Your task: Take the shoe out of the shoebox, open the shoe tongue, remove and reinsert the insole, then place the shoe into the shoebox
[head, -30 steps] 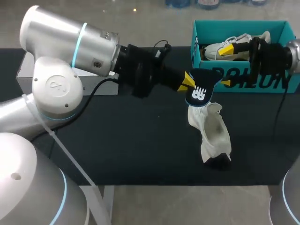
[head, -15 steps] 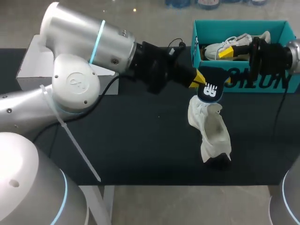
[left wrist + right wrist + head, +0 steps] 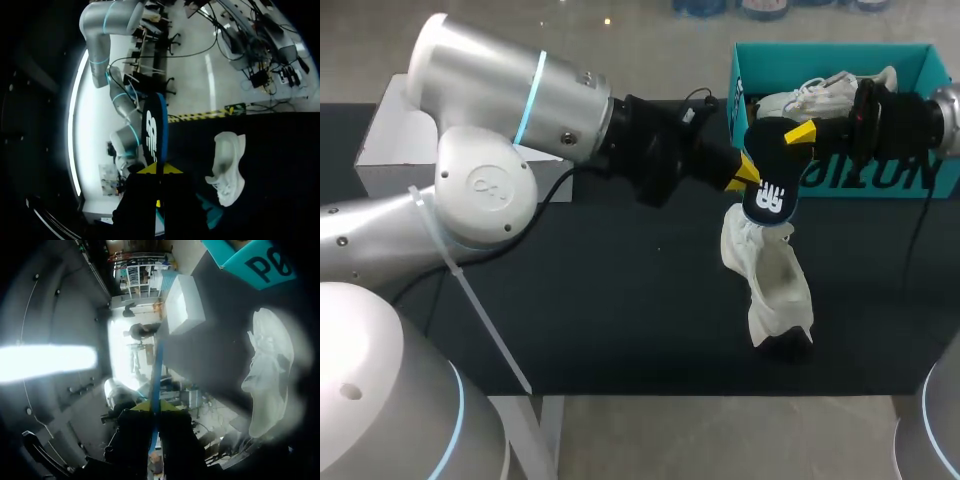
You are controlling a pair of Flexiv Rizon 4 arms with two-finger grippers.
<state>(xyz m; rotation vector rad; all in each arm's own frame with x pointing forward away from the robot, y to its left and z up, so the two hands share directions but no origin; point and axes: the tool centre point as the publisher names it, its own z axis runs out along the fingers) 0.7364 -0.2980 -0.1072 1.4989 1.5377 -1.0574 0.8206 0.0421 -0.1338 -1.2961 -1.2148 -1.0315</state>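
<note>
1. Our left gripper (image 3: 745, 172) is clamped on the insole (image 3: 770, 195) at its side edge.
2. Our right gripper (image 3: 800, 133) pinches its upper end, before the teal shoebox (image 3: 890, 178).
3. We see the white shoe (image 3: 775, 285) lying on the table (image 3: 620, 300) below the insole.

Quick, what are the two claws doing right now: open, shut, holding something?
Left gripper: shut on the dark insole, which sits edge-on between its yellow tips.
Right gripper: shut on the same insole.
</note>
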